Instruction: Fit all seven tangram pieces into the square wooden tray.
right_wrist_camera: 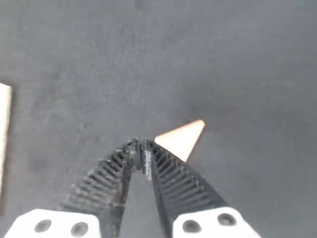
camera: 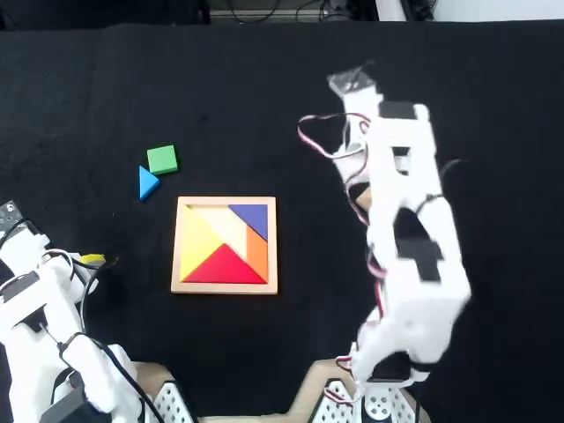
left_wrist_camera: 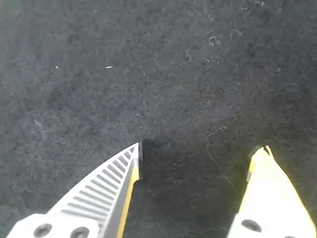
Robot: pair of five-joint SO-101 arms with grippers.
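Observation:
The square wooden tray (camera: 182,287) lies mid-table and holds yellow, red, blue and orange pieces; a pale patch shows near its top. A green square (camera: 162,159) and a small blue triangle (camera: 148,182) lie on the cloth beyond the tray's far left corner. A pale orange triangle (right_wrist_camera: 181,138) lies flat just past the tips of my right gripper (right_wrist_camera: 141,145), which is shut with nothing in it. In the high view this triangle (camera: 359,201) peeks out under the right arm. My left gripper (left_wrist_camera: 198,156) is open over bare cloth, left of the tray (camera: 95,262).
Black cloth covers the table. The white right arm (camera: 405,220) stretches along the tray's right side with red and white cables. An edge of the tray (right_wrist_camera: 4,124) shows in the right wrist view. Both arm bases sit at the near edge.

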